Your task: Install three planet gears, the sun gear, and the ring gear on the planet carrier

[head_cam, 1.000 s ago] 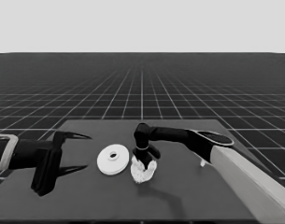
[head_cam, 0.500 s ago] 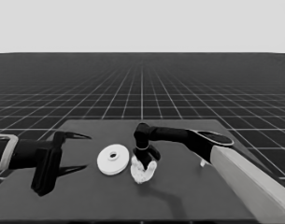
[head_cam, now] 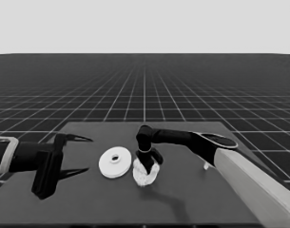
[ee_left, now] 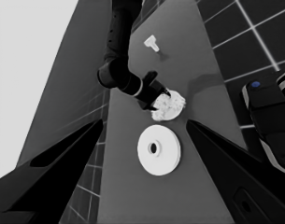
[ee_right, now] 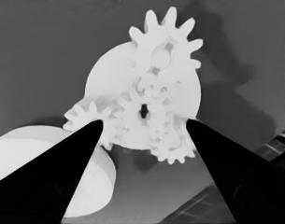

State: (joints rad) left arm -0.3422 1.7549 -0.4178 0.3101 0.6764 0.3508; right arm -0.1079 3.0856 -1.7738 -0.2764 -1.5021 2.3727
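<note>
White gears (ee_right: 149,119) mesh, seen best by right wrist.

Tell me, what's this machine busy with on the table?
The right tool is down over the smaller round part, fingers open on either side of it. Four small gears sit meshed on that part, one in the middle and three around it. The larger round part lies flat beside it, not yet placed on top. A thin white piece lies farther off. The left tool waits, open, over the table's left end.
</note>
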